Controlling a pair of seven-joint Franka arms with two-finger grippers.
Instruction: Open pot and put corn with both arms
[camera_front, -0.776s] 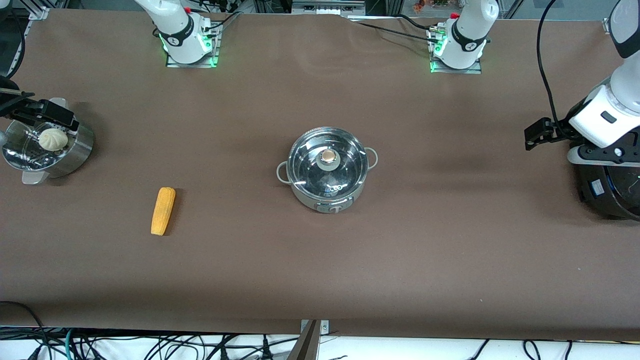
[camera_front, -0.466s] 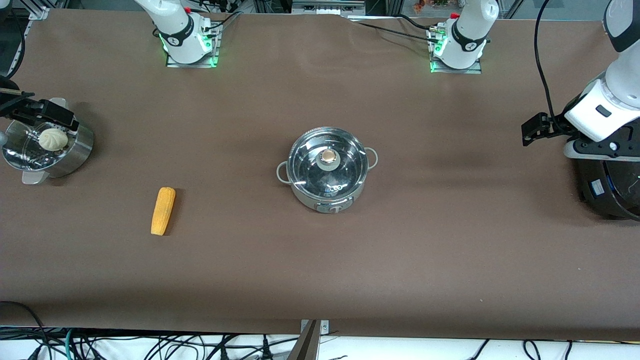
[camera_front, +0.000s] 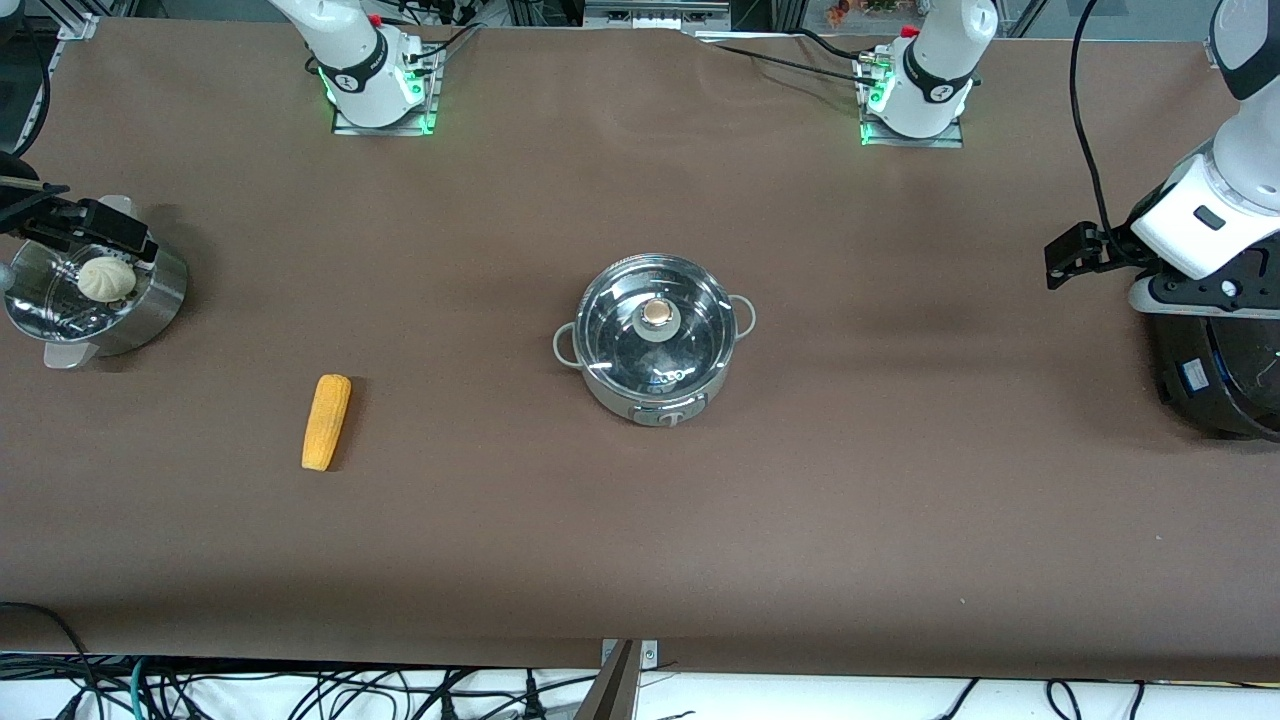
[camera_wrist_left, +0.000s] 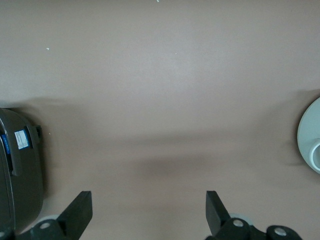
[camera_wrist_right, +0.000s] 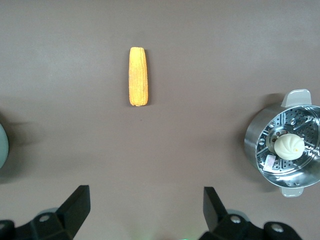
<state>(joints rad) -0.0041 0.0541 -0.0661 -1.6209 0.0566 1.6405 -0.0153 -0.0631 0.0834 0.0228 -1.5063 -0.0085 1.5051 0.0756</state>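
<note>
Pot (camera_front: 655, 338): front view, at the middle of the table (camera_front: 640, 560), well clear of every edge; glass lid (camera_front: 655, 322) seated on it, round knob on top, grey loop handles at both sides. Corn (camera_front: 326, 421): flat on the cloth, toward the right arm's end of the table and slightly nearer the front camera than the pot, well apart from it. Steamer basket (camera_front: 95, 300): at the edge of the right arm's end, a bun (camera_front: 106, 278) inside. Right gripper (camera_front: 75, 222): over the basket's rim. Black cooker (camera_front: 1215, 375): at the edge of the left arm's end. Left gripper (camera_front: 1075, 258): over bare cloth just beside the cooker.

Left wrist view: left gripper (camera_wrist_left: 149, 212) fingers spread wide, holding nothing, over bare cloth; cooker (camera_wrist_left: 20, 175) at one margin; a pale round shape (camera_wrist_left: 311, 135) at the other, the pot.

Right wrist view: right gripper (camera_wrist_right: 146, 210) fingers spread wide, holding nothing; corn (camera_wrist_right: 138, 76) lying untouched; basket (camera_wrist_right: 282, 142) with bun (camera_wrist_right: 290, 145).
</note>
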